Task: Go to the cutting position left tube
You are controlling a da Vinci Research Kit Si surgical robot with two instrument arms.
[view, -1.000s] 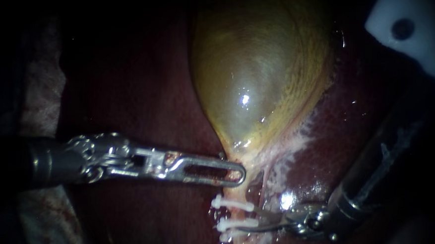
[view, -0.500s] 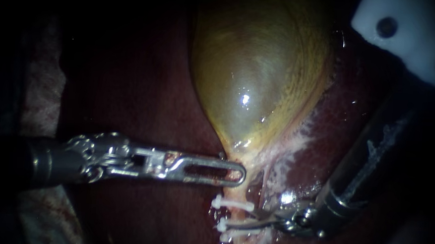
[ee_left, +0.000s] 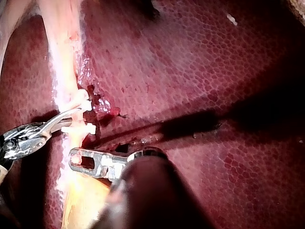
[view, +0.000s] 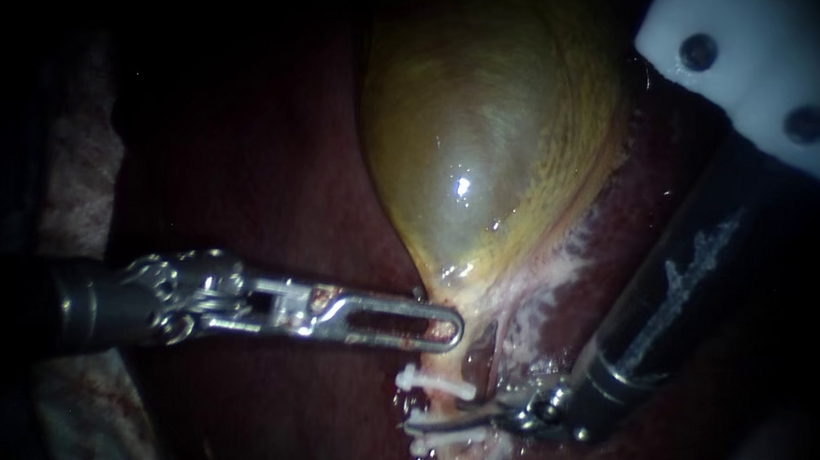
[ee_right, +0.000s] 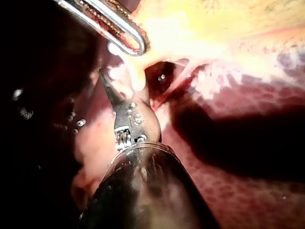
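Bench test, close on the tissue: my right instrument (view: 468, 413) comes in from the upper right. Its two thin, pointed blades stand slightly apart and grip nothing. The left tube (view: 436, 402), a pale cord running down from the gallbladder, lies in the narrow gap between the blades. The left wrist view shows one blade on each side of it. In the right wrist view only one dark blade shows clearly, its point at the pale tube just ahead.

The blades sit in the stretch of tube between white clips. The upper clip (view: 435, 383) is just beside them on the gallbladder's side. The lower clips (view: 441, 435) are just beside them on the other side, and one is partly hidden by a blade. Close behind the blade tips, alongside the tube, a dark opening (view: 480, 355) separates the tube from a whitish band of tissue.

Past the upper clip, my left instrument (view: 447, 330) reaches across from the left. Its slotted jaws are closed on the edge of the gallbladder's neck, where the neck narrows into the tube. The gallbladder (view: 481, 131) is yellow-green and glistening, and it swells out beyond those jaws. Dark red liver (view: 273, 157) lies under and around both instruments. Far back along my right instrument's shaft sits a white block (view: 764, 80) with two dark holes.
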